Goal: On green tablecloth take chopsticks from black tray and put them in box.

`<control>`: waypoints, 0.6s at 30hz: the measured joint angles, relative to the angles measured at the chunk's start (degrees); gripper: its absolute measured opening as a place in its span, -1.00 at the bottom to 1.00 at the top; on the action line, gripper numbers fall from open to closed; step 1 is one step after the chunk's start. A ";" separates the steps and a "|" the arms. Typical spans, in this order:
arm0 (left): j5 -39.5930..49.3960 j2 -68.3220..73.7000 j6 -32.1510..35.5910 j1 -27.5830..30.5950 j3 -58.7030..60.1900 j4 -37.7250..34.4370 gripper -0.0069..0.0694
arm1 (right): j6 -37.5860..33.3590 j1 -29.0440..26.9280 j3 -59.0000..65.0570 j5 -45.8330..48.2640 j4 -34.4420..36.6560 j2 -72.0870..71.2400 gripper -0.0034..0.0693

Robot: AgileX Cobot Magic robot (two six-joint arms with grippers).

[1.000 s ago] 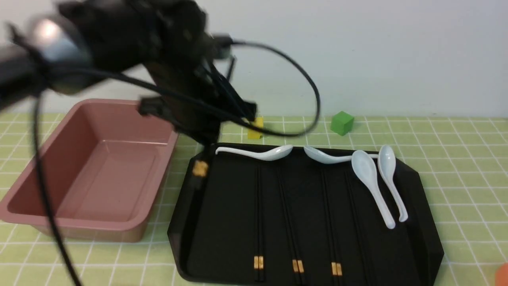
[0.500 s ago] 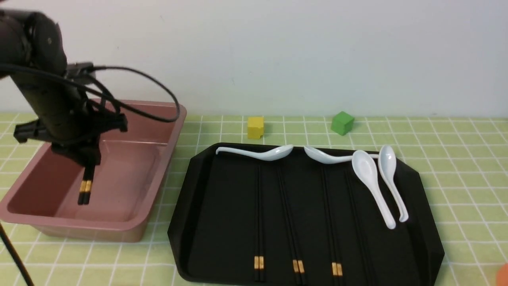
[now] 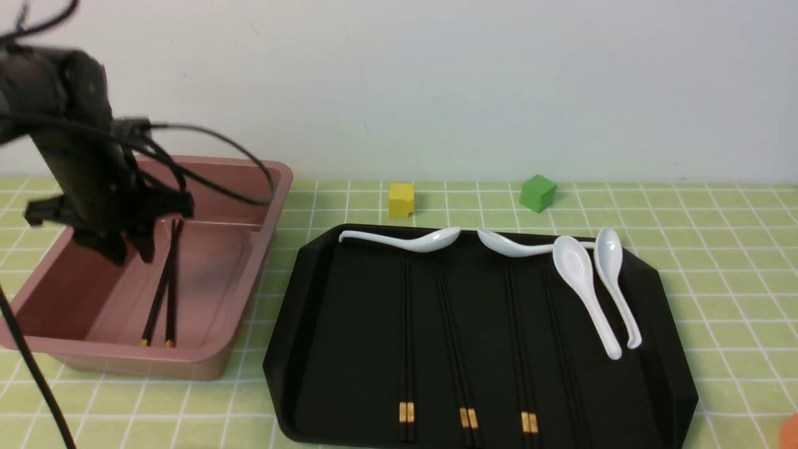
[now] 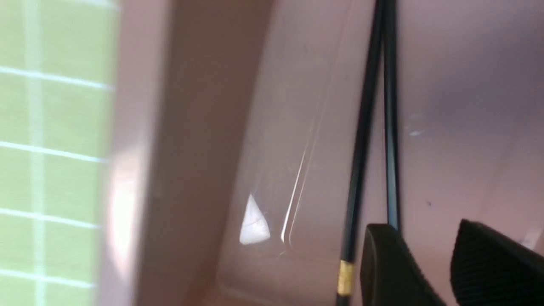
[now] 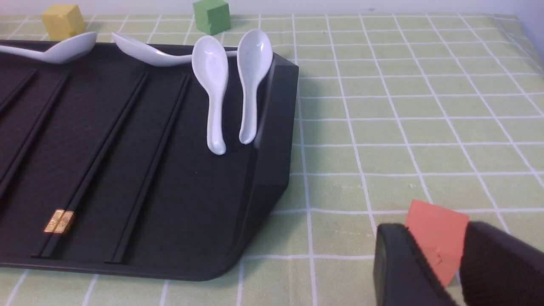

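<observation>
A pair of black chopsticks [image 3: 163,288] lies on the floor of the pink box [image 3: 274,187], gold bands toward the near wall. My left gripper [image 3: 131,254] hangs open and empty just above them, inside the box. In the left wrist view the pair [image 4: 361,148] runs past my open left gripper [image 4: 429,238] on the box floor [image 4: 276,127]. Several more pairs [image 3: 406,349] lie lengthwise in the black tray [image 3: 355,324]. My right gripper [image 5: 435,229] is open, low over the green tablecloth [image 5: 403,106], right of the tray [image 5: 272,140].
Several white spoons [image 3: 583,284] lie at the tray's far and right side. A yellow cube [image 3: 401,199] and a green cube [image 3: 537,192] sit behind the tray. An orange cube [image 5: 437,231] shows between my right fingers; whether it touches them I cannot tell.
My left arm swung from the tray to the box with a chopstick pair, opened and let it go. The pair now lies on the box floor, and the gripper is lower than before.
</observation>
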 joint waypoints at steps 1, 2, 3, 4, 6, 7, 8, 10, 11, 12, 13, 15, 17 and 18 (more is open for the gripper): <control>1.00 -2.54 0.00 0.00 -1.08 0.07 -0.28 | 0.00 0.00 0.00 0.00 0.00 0.00 -0.25; 1.69 -4.65 0.00 0.00 -1.50 0.07 -0.36 | 0.00 0.00 0.00 0.00 0.00 0.00 -0.25; 2.49 -6.43 0.00 0.00 -1.67 0.00 -0.42 | 0.00 0.00 0.00 0.00 0.00 0.00 -0.25; 3.95 -9.74 0.00 0.00 -1.77 -0.23 -0.54 | 0.00 0.00 0.00 0.00 0.00 0.00 -0.25; 5.16 -13.73 0.06 0.00 -1.41 -0.98 -0.70 | 0.00 0.00 0.00 0.00 0.00 0.00 -0.25; 5.21 -16.45 0.22 0.00 -0.56 -1.58 -0.81 | 0.00 0.00 0.00 0.00 0.00 0.00 -0.25; 5.11 -18.83 0.20 0.00 0.50 -1.95 -0.85 | 0.00 0.00 0.00 0.00 0.00 0.00 -0.25; 4.27 -25.92 0.40 0.00 4.92 -3.40 -0.85 | 0.00 0.00 0.00 0.00 0.00 0.00 -0.25; 3.65 -28.80 0.40 0.00 7.09 -3.93 -0.85 | 0.00 0.00 0.00 0.02 0.00 0.00 -0.25; 2.80 -31.78 0.40 0.00 9.50 -4.51 -0.85 | 0.00 0.00 0.00 0.02 0.00 0.00 -0.25; 1.48 -35.78 0.40 0.00 12.85 -4.97 -0.85 | 0.00 0.00 0.00 0.02 0.00 0.00 -0.25; -2.29 -44.51 0.40 0.00 20.64 -6.93 -0.85 | 0.00 0.00 0.00 0.02 0.00 0.00 -0.25; -7.28 -53.02 0.40 0.00 28.76 -9.29 -0.85 | 0.00 0.00 0.00 0.02 0.00 0.00 -0.25; -10.53 -57.86 0.63 0.00 33.60 -10.81 -0.85 | 0.00 0.00 0.00 0.02 0.00 0.00 -0.25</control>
